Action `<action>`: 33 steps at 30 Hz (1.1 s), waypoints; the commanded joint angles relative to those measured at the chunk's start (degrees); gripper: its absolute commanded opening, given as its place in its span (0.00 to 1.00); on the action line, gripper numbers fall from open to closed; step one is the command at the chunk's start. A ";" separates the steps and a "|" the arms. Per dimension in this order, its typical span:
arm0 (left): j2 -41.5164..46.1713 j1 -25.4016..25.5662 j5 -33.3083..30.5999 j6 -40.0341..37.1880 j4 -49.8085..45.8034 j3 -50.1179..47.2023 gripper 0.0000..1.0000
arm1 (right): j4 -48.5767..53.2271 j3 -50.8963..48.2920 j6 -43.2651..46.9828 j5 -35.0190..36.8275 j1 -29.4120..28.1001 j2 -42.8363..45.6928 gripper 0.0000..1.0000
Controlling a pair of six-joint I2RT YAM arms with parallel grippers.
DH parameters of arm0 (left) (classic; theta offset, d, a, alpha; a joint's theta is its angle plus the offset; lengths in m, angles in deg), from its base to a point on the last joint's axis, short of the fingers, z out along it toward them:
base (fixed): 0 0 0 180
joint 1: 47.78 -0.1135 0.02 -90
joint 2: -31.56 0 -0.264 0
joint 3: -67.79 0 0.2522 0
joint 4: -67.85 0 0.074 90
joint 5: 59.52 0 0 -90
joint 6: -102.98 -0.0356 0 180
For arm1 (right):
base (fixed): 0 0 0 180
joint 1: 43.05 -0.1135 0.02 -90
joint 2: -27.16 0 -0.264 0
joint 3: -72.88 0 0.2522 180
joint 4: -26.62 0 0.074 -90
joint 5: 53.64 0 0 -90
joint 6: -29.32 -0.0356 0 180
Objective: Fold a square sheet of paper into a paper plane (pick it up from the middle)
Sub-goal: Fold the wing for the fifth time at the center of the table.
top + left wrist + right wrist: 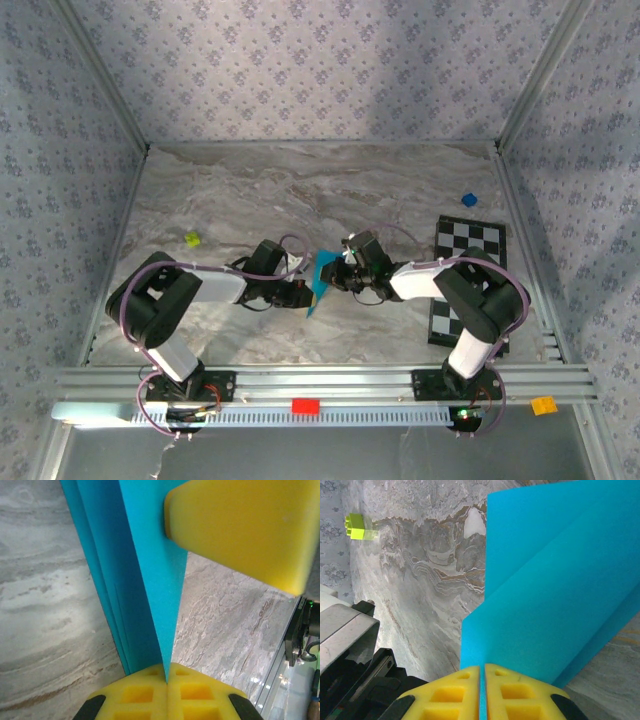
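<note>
Paper [322, 274], plain bright cyan, stands on edge above the front middle of the marbled desk [300, 190], pinched from both sides between the two arms. Left gripper [166, 679] is closed tight on it: the yellow pads meet with only the sheet's thin edge between them, and from there the paper rises as several folded layers fanning to the left. Right gripper [482, 677] is likewise closed on the paper, its pads nearly touching with the blue edge in the slit. Beyond them the sheet spreads wide, with one fold line running slantwise across it. In the left wrist view, one yellow finger of the right gripper presses against the far part of the sheet. Whether the paper's lower tip touches the desk cannot be told. A checkered board [468, 275] lies under the right arm, with a small blue cube [468, 199] just beyond it and a lime brick [356, 526] well off to the left.
</note>
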 commanded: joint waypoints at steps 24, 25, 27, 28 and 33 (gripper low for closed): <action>-5.83 0.94 -1.61 -3.62 -6.90 3.07 0.00 | 2.38 1.03 -2.12 3.90 -1.83 0.79 0.13; -5.98 0.99 -1.53 -3.60 -7.01 3.06 0.00 | 2.24 0.90 -2.42 4.41 -1.52 0.42 0.13; -6.14 1.09 -1.60 -3.70 -7.16 3.02 0.00 | 1.40 0.50 -2.83 4.12 -0.94 -0.28 0.12; -6.09 1.10 -1.68 -3.69 -7.17 2.94 0.00 | 1.19 0.40 -2.84 3.88 -0.67 -0.61 0.12; -6.18 1.05 -1.42 -3.69 -7.07 2.87 0.00 | 0.37 -0.15 -2.75 3.24 0.32 -1.57 0.12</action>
